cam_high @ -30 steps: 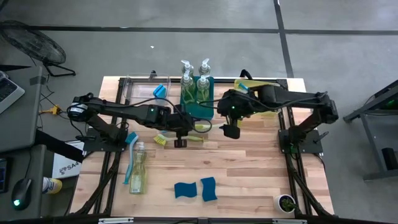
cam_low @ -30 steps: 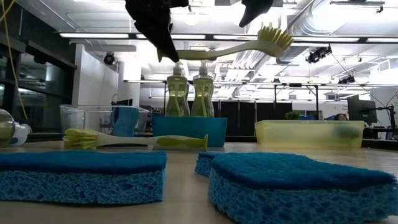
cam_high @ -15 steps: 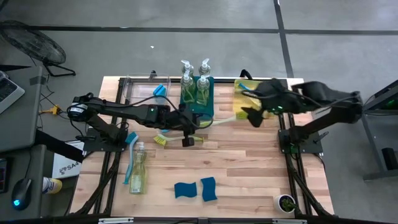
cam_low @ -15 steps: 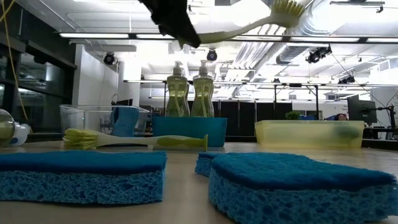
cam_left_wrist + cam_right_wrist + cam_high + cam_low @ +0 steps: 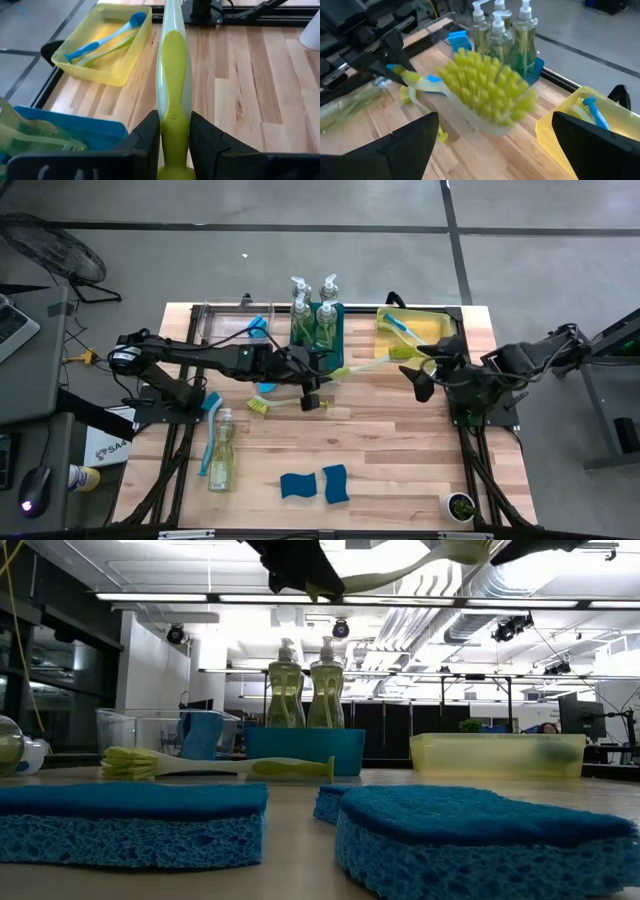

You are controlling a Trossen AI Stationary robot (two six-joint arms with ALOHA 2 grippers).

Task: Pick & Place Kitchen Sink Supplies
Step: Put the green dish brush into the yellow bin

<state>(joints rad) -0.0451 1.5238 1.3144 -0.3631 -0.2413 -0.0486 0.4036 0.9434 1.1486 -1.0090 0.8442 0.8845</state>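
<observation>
My left gripper point(image 5: 312, 388) is shut on a lime-green dish brush point(image 5: 365, 366) and holds it in the air above the table's middle. The bristle head point(image 5: 487, 95) points toward the table's right and reaches the near edge of the yellow bin point(image 5: 436, 320). My right gripper point(image 5: 421, 382) is open, just beyond the head toward the right edge, and touches nothing. A second lime-green brush point(image 5: 277, 403) lies flat on the wood below the left gripper. Two blue sponges point(image 5: 316, 484) lie near the near edge. My left gripper pinches the brush's handle point(image 5: 173, 117) between its two fingers, near the handle's free end. The fingers lie across the handle and come at it from the table's left. The brush is lifted clear and runs on past the fingers toward the right, its head point(image 5: 462, 550) raised.
A teal bin point(image 5: 317, 350) at the far edge holds upright soap bottles point(image 5: 314, 315). A clear bin point(image 5: 222, 328) holds a blue sponge point(image 5: 258, 326). The yellow bin holds a blue brush point(image 5: 400, 326). A soap bottle point(image 5: 222, 457) and blue brush point(image 5: 209, 425) lie at the left.
My right gripper has drawn back from the brush's head toward the table's right edge. My left gripper has carried the brush a little to the right and upward, and the head now tips higher and sits closer to the yellow bin.
</observation>
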